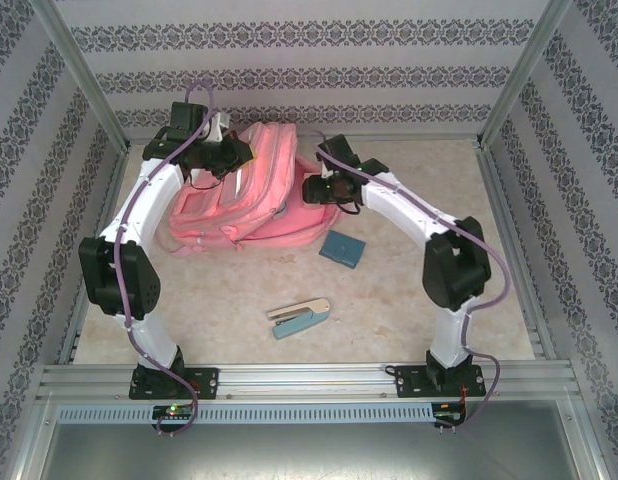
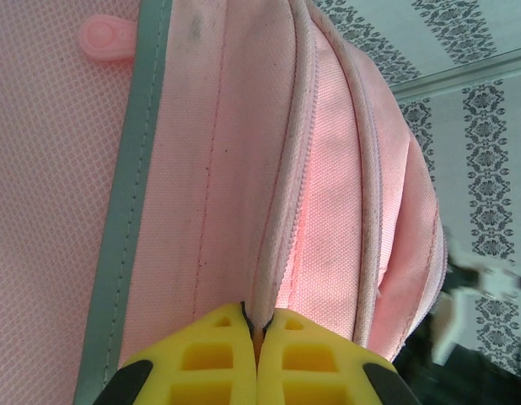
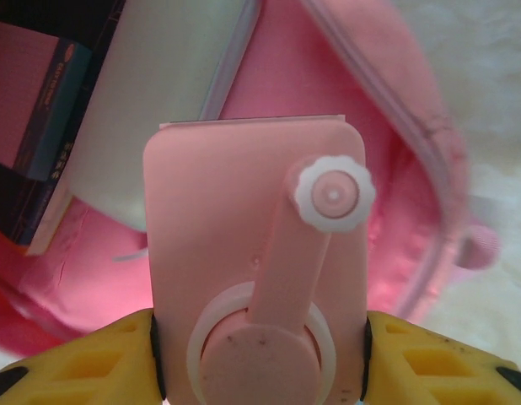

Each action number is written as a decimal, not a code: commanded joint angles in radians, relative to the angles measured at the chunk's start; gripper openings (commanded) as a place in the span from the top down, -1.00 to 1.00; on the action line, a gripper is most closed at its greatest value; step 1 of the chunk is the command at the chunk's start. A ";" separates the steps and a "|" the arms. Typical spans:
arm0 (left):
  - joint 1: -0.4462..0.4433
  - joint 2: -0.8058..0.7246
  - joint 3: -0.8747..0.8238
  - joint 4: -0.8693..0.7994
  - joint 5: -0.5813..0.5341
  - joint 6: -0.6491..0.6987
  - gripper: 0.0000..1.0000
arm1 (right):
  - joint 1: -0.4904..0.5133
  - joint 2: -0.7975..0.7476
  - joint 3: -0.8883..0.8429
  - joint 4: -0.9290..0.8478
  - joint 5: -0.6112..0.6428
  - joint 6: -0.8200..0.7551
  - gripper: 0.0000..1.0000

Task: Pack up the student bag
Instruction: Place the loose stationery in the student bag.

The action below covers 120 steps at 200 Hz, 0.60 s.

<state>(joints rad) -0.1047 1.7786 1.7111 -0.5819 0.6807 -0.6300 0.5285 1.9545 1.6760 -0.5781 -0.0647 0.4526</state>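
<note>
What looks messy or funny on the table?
Nothing is spilled or broken. The pink bag has a few dark smudges on its fabric, and a stapler and a small blue case lie loose near it.

The student bag (image 1: pixel 244 195) is pink woven cloth, matt and slightly grubby, with 1 pocket of fine pink mesh (image 2: pixel 50 219) edged in smooth grey-green tape (image 2: pixel 130 219) and a rubbery-looking pink tab (image 2: pixel 104 38). The left gripper (image 2: pixel 258 325) and right gripper (image 3: pixel 260 337) have fingers (image 2: pixel 210 363) of matt yellow plastic. The crank sharpener (image 3: pixel 235 211) is smooth, satin pink plastic with a white plastic knob (image 3: pixel 335 194). A book (image 3: pixel 50 110) has a cover like printed paper. The table (image 1: pixel 409 300) is matt, speckled beige; the rail (image 1: pixel 309 378) along its near edge is ribbed bare metal.
</note>
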 commanded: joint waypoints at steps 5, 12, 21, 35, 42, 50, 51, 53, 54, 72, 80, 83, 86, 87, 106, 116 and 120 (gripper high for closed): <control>-0.008 -0.076 0.003 0.052 0.044 -0.019 1.00 | 0.008 0.099 0.098 0.055 0.053 0.096 0.05; -0.008 -0.080 0.002 0.050 0.046 -0.019 1.00 | 0.006 0.118 0.108 0.080 0.045 0.102 0.05; -0.009 -0.084 0.001 0.048 0.046 -0.018 1.00 | 0.000 0.139 0.115 0.117 0.030 0.122 0.05; -0.009 -0.090 -0.002 0.047 0.049 -0.019 1.00 | -0.022 0.172 0.116 0.183 -0.028 0.178 0.04; -0.010 -0.092 -0.007 0.049 0.049 -0.020 1.00 | -0.036 0.186 0.111 0.224 -0.059 0.218 0.04; -0.010 -0.094 -0.011 0.053 0.052 -0.023 1.00 | -0.051 0.201 0.097 0.272 -0.088 0.262 0.04; -0.010 -0.094 -0.011 0.054 0.052 -0.024 1.00 | -0.052 0.202 0.094 0.277 -0.091 0.268 0.04; -0.011 -0.094 -0.012 0.054 0.051 -0.025 1.00 | -0.056 0.204 0.089 0.294 -0.099 0.278 0.04; -0.011 -0.094 -0.012 0.056 0.052 -0.025 1.00 | -0.057 0.205 0.088 0.301 -0.102 0.283 0.04; -0.013 -0.094 -0.022 0.062 0.056 -0.029 1.00 | -0.077 0.223 0.049 0.427 -0.154 0.356 0.03; -0.013 -0.093 -0.023 0.063 0.057 -0.028 1.00 | -0.080 0.235 0.050 0.454 -0.165 0.377 0.02; -0.013 -0.093 -0.022 0.062 0.056 -0.028 1.00 | -0.082 0.240 0.050 0.463 -0.169 0.385 0.01; -0.015 -0.093 -0.023 0.062 0.056 -0.028 1.00 | -0.083 0.246 0.054 0.472 -0.174 0.390 0.00; -0.015 -0.092 -0.023 0.062 0.056 -0.027 1.00 | -0.083 0.248 0.056 0.474 -0.176 0.391 0.00; -0.015 -0.088 -0.022 0.062 0.058 -0.026 1.00 | -0.087 0.308 0.118 0.450 -0.222 0.415 -0.07; -0.015 -0.086 -0.019 0.057 0.056 -0.024 1.00 | -0.089 0.330 0.147 0.414 -0.247 0.417 -0.16; -0.015 -0.086 -0.019 0.056 0.056 -0.021 1.00 | -0.088 0.331 0.147 0.407 -0.248 0.413 -0.21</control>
<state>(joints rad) -0.1055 1.7538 1.6867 -0.5743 0.6811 -0.6369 0.4313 2.2288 1.7607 -0.1978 -0.2283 0.8074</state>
